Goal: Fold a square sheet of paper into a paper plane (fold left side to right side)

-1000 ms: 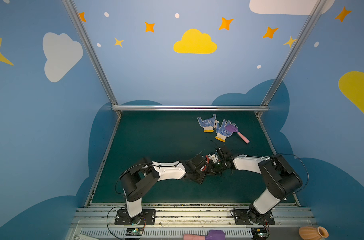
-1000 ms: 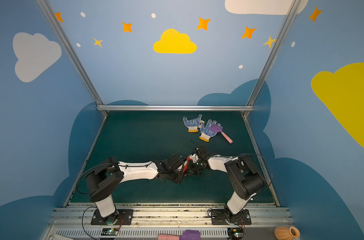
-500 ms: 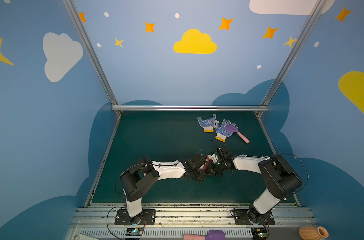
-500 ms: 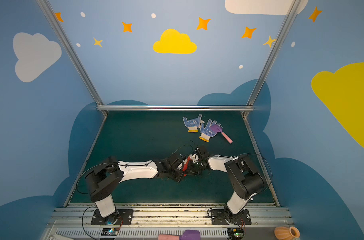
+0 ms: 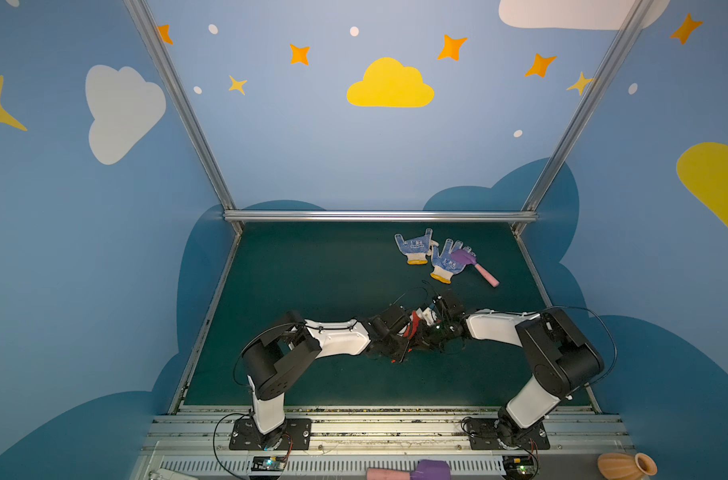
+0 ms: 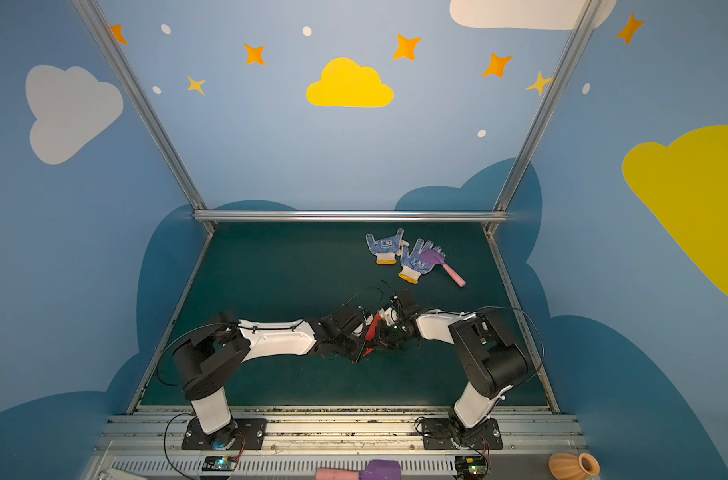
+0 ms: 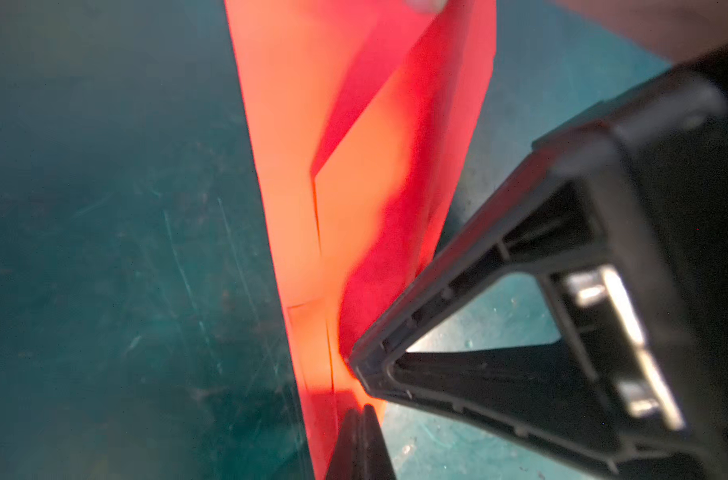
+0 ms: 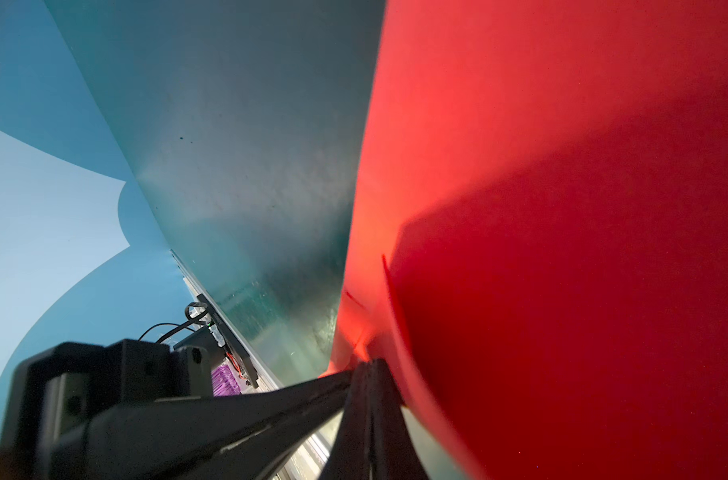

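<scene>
The square sheet of paper (image 5: 414, 323) (image 6: 372, 330) is bright red and folded into a slim, layered shape with creased flaps, like a paper plane. It stands on edge above the middle of the green mat, mostly hidden by both wrists in both top views. My left gripper (image 7: 360, 411) (image 5: 403, 340) is shut on one end of the paper (image 7: 354, 166). My right gripper (image 8: 368, 365) (image 5: 426, 334) is shut on the paper (image 8: 561, 208) close beside it. The two grippers' fingers nearly touch: the right gripper's black finger (image 7: 499, 340) shows in the left wrist view.
Two blue-dotted white gloves (image 5: 414, 249) (image 5: 447, 264) and a purple-and-pink toy shovel (image 5: 476, 266) lie at the back right of the green mat (image 5: 312, 270). An orange vase (image 5: 626, 465) and another toy tool (image 5: 412, 471) sit on the front rail.
</scene>
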Action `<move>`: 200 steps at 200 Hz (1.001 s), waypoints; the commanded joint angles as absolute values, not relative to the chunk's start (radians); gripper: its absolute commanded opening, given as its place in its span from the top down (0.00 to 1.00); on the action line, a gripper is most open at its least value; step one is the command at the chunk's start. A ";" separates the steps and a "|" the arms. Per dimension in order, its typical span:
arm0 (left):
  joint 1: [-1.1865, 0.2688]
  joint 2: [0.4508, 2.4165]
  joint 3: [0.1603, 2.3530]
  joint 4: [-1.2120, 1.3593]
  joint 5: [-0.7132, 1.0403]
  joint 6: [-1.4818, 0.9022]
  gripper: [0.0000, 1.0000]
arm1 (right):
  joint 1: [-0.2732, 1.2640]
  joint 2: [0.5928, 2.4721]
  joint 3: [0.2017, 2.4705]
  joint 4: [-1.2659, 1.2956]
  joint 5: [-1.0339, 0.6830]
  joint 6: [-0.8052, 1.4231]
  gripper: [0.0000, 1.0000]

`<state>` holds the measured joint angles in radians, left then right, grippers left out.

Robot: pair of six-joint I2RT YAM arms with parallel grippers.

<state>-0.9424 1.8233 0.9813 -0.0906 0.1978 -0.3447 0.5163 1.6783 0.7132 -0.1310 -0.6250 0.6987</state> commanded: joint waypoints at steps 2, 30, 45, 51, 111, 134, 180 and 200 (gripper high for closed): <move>-0.942 1.830 0.934 -0.115 0.198 -0.342 0.97 | 0.508 1.730 0.683 -0.159 -0.512 0.695 1.00; -0.944 1.800 0.874 -0.107 0.197 -0.357 0.97 | 0.506 1.730 0.683 -0.161 -0.510 0.698 1.00; -0.949 1.776 0.827 -0.103 0.198 -0.372 0.97 | 0.503 1.729 0.681 -0.161 -0.510 0.699 1.00; -0.952 1.764 0.810 -0.103 0.196 -0.376 0.97 | 0.503 1.729 0.681 -0.160 -0.511 0.700 1.00; -0.959 1.622 0.687 -0.140 0.175 -0.477 0.97 | 0.497 1.729 0.678 -0.155 -0.505 0.709 1.00; -0.964 1.540 0.708 -0.121 0.170 -0.589 0.97 | 0.497 1.730 0.678 -0.151 -0.498 0.716 1.00; -1.009 1.554 0.788 0.014 0.130 -0.904 0.97 | 0.496 1.723 0.650 -0.141 -0.473 0.743 1.00; -1.018 1.597 0.793 0.071 0.106 -1.049 0.97 | 0.496 1.715 0.642 -0.138 -0.459 0.754 1.00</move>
<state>-1.0073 1.5513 0.7860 -0.0093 0.1520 -0.8173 0.5072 1.6775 0.6945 -0.1013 -0.6376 0.7311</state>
